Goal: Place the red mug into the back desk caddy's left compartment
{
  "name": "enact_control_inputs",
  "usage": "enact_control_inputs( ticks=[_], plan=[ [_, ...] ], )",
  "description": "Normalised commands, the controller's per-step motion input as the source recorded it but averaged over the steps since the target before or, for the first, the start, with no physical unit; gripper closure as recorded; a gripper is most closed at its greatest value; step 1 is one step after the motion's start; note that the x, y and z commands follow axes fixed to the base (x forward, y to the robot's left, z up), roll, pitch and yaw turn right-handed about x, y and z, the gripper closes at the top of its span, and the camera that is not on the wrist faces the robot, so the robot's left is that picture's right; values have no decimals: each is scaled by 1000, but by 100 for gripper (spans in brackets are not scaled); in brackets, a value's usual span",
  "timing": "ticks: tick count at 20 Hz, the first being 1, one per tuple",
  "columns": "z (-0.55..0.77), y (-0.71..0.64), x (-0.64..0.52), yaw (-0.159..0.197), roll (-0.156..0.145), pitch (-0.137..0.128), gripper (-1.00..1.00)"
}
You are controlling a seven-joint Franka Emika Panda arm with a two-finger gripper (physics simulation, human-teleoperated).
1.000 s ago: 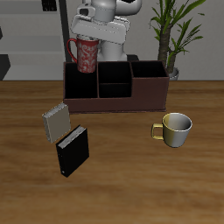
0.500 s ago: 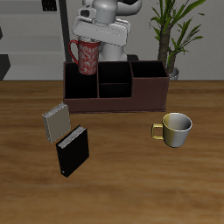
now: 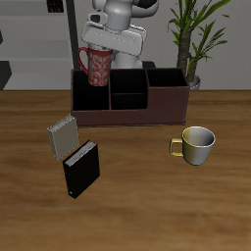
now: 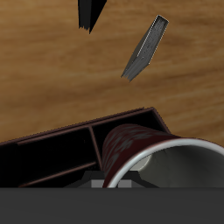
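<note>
Wood-grain counter [image 3: 137,196] fills your exterior view, with a potted plant [image 3: 194,34] standing behind it near one end of the caddy. Your arm [image 3: 118,25] reaches down from the back, over the back desk caddy [image 3: 130,98], a long reddish-brown box with black inner walls set well back on the counter. You have the red mug [image 3: 96,63] up in the air, upright, its handle pointing away from the caddy's middle, and its base sits just above the rim of the left compartment [image 3: 90,96], the wide end section; it is not yet inside. Your wrist view looks down past the mug's grey mouth onto the caddy's dividers. Your fingers [image 3: 103,44] are clenched on the mug's rim, though the grip itself is mostly hidden by the hand housing. Nearer the counter's front edge you have a black book [image 3: 81,169] standing on end, and just beside it, slightly farther back, a smaller grey book [image 3: 62,134] leaning. Well apart from them, a yellowish-cream mug [image 3: 195,146] stands upright in front of the caddy's other end.
</note>
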Motion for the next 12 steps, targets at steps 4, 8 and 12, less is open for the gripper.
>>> enact_control_inputs(
  ticks=[4, 8, 12],
  plan=[
    [-144, -26, 54, -29, -25, 10, 100],
    [-205, 58, 5, -15, 6, 8, 100],
    [-202, -52, 44, -50, -20, 31, 100]
  ],
)
